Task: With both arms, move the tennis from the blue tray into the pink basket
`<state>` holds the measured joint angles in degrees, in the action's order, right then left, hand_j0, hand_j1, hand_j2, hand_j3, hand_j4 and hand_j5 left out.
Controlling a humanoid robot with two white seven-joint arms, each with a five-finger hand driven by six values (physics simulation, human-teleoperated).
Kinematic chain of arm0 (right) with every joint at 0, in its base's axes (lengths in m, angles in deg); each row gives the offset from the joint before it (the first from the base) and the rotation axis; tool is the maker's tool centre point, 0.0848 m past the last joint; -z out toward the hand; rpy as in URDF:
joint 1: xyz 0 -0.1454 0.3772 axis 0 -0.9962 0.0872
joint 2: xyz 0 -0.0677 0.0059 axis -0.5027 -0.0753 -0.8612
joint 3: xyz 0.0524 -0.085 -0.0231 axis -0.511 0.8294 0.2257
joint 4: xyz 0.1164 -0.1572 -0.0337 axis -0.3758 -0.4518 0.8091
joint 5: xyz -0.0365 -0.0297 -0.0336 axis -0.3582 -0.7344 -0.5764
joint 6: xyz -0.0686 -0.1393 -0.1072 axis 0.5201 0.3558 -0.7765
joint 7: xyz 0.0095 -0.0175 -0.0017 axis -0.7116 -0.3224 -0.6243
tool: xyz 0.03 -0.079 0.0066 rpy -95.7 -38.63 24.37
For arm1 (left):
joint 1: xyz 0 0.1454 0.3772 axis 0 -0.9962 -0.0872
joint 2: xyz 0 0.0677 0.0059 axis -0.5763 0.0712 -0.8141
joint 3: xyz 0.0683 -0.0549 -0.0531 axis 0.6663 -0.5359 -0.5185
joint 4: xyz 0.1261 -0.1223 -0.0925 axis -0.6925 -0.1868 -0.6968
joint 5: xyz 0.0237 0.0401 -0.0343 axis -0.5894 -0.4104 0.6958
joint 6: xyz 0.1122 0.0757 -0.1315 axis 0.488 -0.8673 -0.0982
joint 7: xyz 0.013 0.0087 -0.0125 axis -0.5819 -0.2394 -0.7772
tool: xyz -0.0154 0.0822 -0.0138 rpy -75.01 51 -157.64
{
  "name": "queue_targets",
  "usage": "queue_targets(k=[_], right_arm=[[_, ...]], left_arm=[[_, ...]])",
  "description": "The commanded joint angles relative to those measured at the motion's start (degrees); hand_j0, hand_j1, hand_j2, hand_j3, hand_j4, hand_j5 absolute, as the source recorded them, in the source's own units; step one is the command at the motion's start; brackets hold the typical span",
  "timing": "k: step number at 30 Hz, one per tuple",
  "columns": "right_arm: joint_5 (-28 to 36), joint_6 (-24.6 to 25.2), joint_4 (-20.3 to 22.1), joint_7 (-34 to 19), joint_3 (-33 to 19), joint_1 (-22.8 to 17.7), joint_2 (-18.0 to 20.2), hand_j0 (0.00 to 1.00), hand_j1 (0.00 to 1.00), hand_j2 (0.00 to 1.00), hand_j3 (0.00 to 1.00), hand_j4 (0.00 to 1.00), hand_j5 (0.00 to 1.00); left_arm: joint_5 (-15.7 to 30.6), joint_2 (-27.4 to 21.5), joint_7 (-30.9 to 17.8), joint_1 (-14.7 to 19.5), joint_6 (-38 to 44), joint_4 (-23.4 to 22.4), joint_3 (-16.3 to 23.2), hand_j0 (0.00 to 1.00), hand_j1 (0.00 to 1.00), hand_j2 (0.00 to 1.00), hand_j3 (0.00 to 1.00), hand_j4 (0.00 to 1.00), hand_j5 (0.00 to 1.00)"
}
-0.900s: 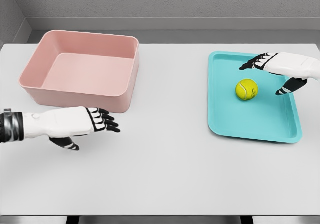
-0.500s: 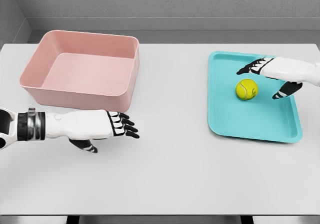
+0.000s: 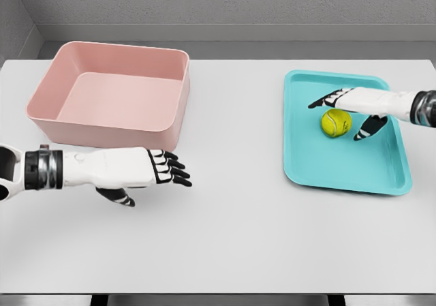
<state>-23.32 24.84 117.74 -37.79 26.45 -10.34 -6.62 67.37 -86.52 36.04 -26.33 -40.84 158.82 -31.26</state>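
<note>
Basket (image 3: pixel 112 95) is sitting far left of the ball; left hand (image 3: pixel 126 171) is hovering near it, fingers extended, empty. Ball (image 3: pixel 336 123) is lying in the tray (image 3: pixel 340 170), right hand (image 3: pixel 354 105) spreading over it, ungrasped, nearer.

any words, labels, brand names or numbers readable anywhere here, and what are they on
None can be read.
tennis ball: only its pale seam line, no brand print visible.
blue tray: plain.
pink basket: plain.
left robot hand and right robot hand: black and white segments, no lettering.
table: no marks.
</note>
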Motion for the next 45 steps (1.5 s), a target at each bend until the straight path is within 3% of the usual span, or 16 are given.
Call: queue_targets(k=[1, 18, 45], right_arm=[[0.02, 0.23, -1.24, 0.05, 0.38, 0.00, -0.38, 1.00, 1.00, 1.00, 1.00, 1.00, 1.00], [-0.16, 0.05, -4.58, 0.05, 1.78, 1.58, -2.84, 0.96, 0.96, 0.96, 0.96, 0.96, 0.96], [-0.95, -0.38, -6.17, 0.32, 2.14, 1.67, -3.90, 0.69, 0.69, 0.69, 0.69, 0.69, 0.69]], left_arm=[[0.38, -0.19, 0.02, 0.00, 0.13, 0.01, -0.07, 1.00, 1.00, 1.00, 1.00, 1.00, 1.00], [0.38, -0.19, 0.02, 0.17, 0.13, 0.01, -0.07, 1.00, 1.00, 1.00, 1.00, 1.00, 1.00], [0.73, -0.19, 0.02, 1.14, 0.13, 0.01, -0.16, 1.00, 1.00, 1.00, 1.00, 1.00, 1.00]])
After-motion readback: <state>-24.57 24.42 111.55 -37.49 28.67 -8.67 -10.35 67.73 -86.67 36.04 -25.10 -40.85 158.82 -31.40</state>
